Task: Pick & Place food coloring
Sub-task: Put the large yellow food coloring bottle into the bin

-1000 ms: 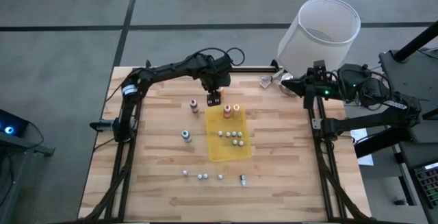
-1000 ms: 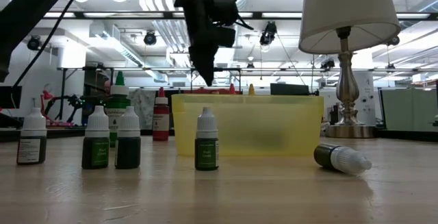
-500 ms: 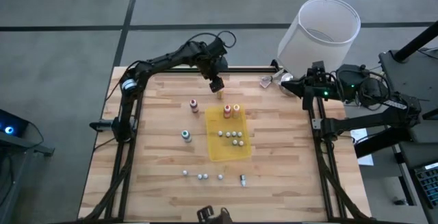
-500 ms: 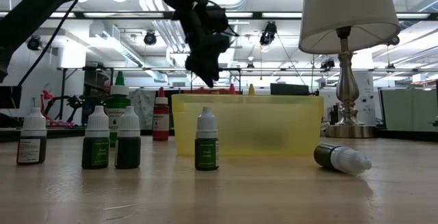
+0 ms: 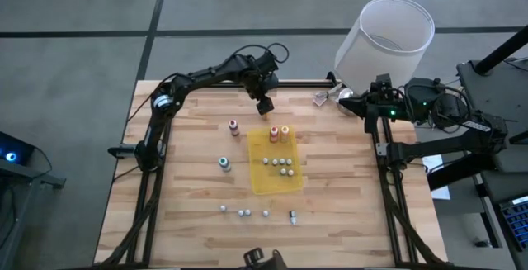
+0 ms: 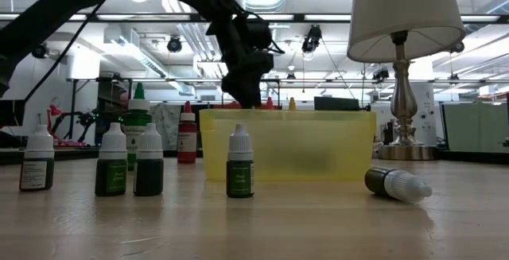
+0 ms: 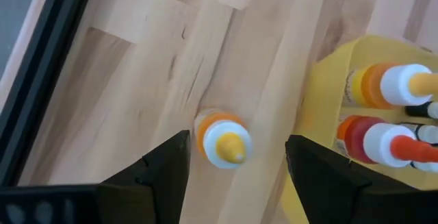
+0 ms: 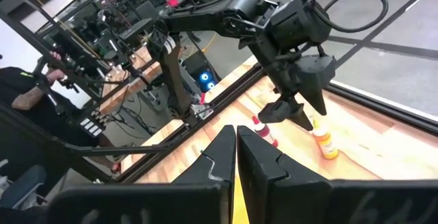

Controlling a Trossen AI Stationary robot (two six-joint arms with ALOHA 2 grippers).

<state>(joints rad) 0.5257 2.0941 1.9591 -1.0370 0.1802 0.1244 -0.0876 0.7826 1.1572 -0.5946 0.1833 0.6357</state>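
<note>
The left gripper (image 5: 266,105) hangs with its jaws apart and empty over an orange bottle (image 7: 222,139) standing on the worktop (image 5: 190,179) just beside the yellow tray (image 5: 290,183). Several bottles already stand in the tray; others wait outside it, so I judge the task is partly done. The left wrist view shows the bottle between the fingers, which the low view hides. The right gripper (image 8: 235,157) is clenched, parked at the worktop's right edge.

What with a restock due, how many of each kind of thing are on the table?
Coloured-tip bottles: 5
White-capped bottles: 11
Yellow tray: 1
Lamp: 1
Total: 18
</note>
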